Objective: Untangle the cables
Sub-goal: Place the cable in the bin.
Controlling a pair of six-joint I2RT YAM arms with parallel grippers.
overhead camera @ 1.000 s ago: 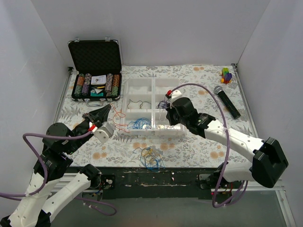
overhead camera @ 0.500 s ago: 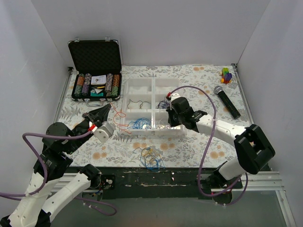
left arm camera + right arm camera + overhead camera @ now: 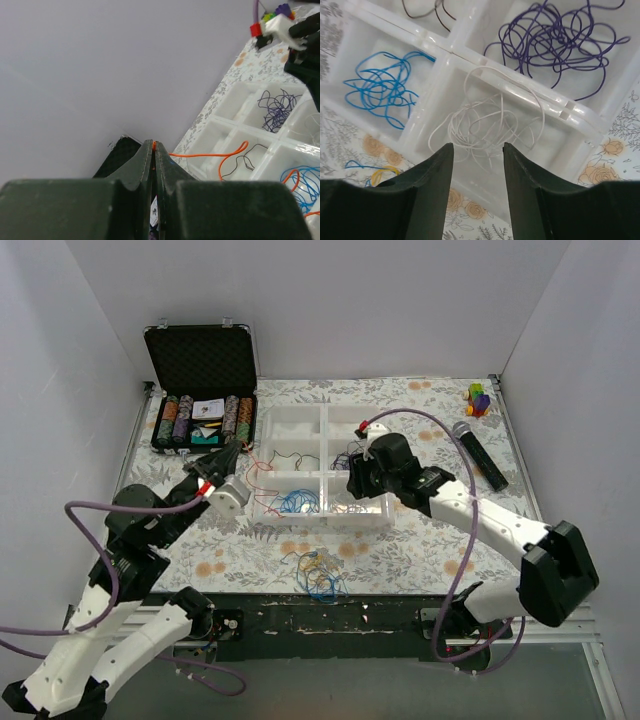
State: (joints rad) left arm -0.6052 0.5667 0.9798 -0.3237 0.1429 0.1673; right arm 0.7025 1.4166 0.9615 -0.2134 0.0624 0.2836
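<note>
The left arm has swung forward from the near-left of the surface and now holds its gripper just left of the white plastic divided tray (image 3: 322,522). The right gripper (image 3: 477,147), pinched together a second ago, has sprung apart above the tray's near-right compartment, where a thin white cable (image 3: 485,120) lies in loose loops (dropped there, by the look of it). The left gripper (image 3: 154,146) is clamped tight on a thin orange cable (image 3: 210,154), which trails from its tip toward the tray. Other compartments hold a blue cable (image 3: 380,92), a purple cable (image 3: 555,40) and a dark cable (image 3: 441,20). The remaining small tangle of blue, yellow and dark cables (image 3: 318,573) sits on the surface just in front of the tray, between the two arms. To do this step well, I'd say the left arm should carry the orange strand right over a compartment of its own. It should lower before letting go, so no tail hangs over a wall, and keep clear of the blue loops. The surface is a floral-printed cloth (image 3: 430,540) boxed in by plain white walls. An open black case of poker chips (image 3: 200,425) stands at the far left, with a black microphone (image 3: 480,454) and a small coloured block toy (image 3: 479,398) at the far right.
</note>
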